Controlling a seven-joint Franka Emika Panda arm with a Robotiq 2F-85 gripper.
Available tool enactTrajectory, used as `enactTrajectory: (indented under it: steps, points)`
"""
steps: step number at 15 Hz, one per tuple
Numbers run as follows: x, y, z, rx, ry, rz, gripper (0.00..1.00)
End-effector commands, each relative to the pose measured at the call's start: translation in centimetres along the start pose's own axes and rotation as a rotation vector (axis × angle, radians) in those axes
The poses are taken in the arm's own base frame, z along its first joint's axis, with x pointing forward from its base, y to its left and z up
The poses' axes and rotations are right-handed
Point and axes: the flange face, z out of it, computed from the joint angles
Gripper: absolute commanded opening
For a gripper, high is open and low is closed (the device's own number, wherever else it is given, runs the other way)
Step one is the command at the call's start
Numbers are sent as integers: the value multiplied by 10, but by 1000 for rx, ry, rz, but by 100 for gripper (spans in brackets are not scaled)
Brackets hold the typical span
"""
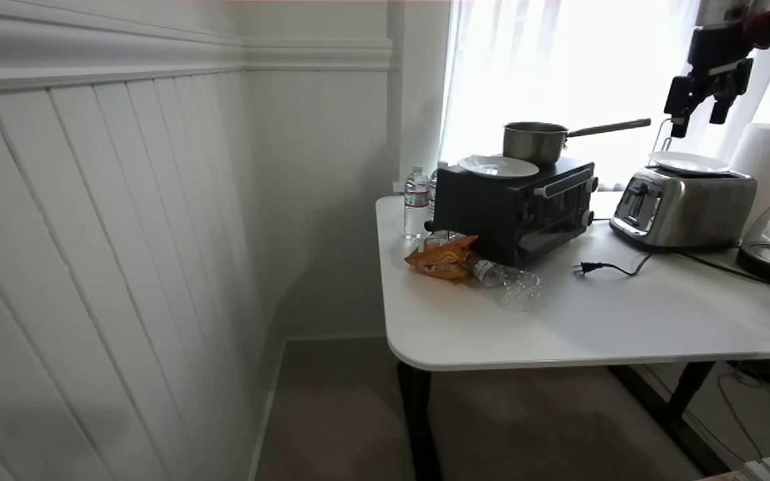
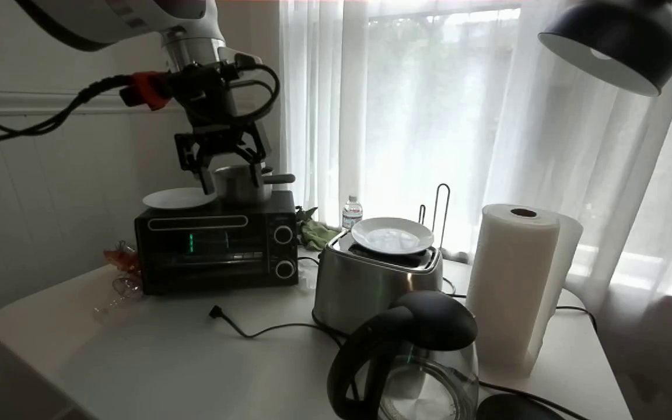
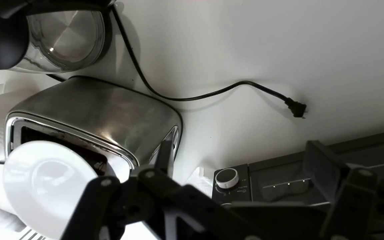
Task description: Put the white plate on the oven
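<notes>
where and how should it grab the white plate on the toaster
Likely best by the rim of that plate, on the side facing the oven, gripper coming down from above with one finger either side. The rim looks thin and raised; the paper towel roll stands toward the opposite side.

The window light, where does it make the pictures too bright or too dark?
In an exterior view, the curtain is washed out nearly white, the gripper almost black against it; in the wrist view, the lower left is overexposed, the toaster glinting.
</notes>
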Motion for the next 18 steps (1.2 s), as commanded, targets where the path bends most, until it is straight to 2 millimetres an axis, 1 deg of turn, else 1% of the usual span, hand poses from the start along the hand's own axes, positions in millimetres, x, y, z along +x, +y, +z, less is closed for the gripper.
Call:
enactTrajectory:
  steps: [1, 4, 7, 9, 13, 16, 18]
  points:
    - [2, 5, 1, -42, 24, -1, 100]
    - [3, 25, 7, -164, 31, -29, 100]
    - [8, 50, 21, -257, 55, -84, 100]
    - [13, 63, 36, -320, 89, -125, 100]
    - [25, 80, 72, -391, 170, -237, 100]
    - [30, 91, 98, -443, 191, -257, 100]
    - [32, 93, 113, -491, 217, -257, 100]
